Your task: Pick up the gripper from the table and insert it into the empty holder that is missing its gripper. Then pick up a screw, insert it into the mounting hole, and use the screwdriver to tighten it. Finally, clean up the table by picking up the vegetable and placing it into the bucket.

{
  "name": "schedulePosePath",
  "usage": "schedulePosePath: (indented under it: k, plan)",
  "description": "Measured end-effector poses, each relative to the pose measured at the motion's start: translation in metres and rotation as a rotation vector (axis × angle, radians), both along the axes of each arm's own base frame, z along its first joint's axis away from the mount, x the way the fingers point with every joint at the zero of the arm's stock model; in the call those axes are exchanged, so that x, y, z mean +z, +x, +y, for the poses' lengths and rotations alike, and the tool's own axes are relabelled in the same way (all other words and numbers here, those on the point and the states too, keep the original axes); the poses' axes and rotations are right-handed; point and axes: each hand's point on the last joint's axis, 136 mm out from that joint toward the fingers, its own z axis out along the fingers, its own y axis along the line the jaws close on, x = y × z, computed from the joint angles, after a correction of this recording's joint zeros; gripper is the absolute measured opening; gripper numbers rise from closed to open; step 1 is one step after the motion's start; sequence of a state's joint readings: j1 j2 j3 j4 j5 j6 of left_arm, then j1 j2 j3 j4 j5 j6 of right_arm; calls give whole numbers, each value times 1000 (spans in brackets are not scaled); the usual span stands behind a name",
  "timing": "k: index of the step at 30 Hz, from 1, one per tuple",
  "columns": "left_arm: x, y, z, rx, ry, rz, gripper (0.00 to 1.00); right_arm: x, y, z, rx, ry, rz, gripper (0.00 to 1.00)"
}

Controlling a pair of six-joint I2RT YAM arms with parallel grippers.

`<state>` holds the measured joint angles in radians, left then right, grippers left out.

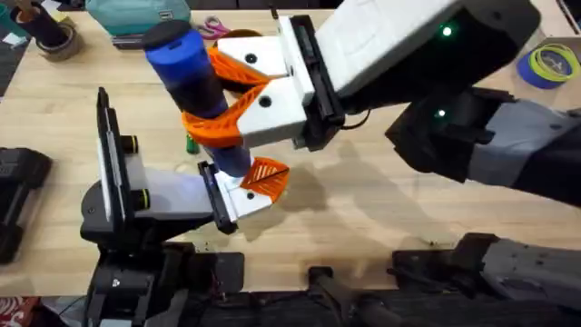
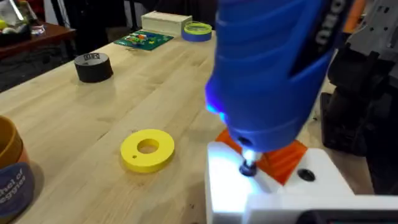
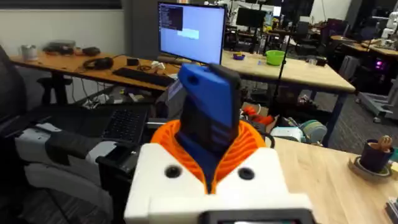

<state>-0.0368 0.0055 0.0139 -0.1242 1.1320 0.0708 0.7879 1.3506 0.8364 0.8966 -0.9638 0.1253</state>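
A: Between your right claw's [image 1: 238,102] orange pads, what's held?
B: The screwdriver [image 1: 186,65], upright and clamped; its tip touches the holder [image 2: 273,190] on your left claw [image 1: 259,186], which is shut.

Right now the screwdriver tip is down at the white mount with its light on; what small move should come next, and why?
Probably keep the right gripper clamped on the screwdriver and press straight down while it drives. In the left wrist view the tip sits on the white holder beside the orange gripper, lit blue, so the screw seems mid-tightening.
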Motion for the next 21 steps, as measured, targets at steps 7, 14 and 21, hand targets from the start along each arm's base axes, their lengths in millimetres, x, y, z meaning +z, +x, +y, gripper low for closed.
schedulePosePath:
  k: [7, 14, 21]
  plan:
    - [0, 0, 0, 0, 0, 0, 15, -1, 1, -2, 2, -1, -4, 22]
    - [0, 0, 0, 2, 0, 0, 15, -3, -3, -7, -6, 34, -34, 22]
    - [0, 0, 0, 2, 0, 0, 15, -3, -3, -7, -2, 27, -10, 22]
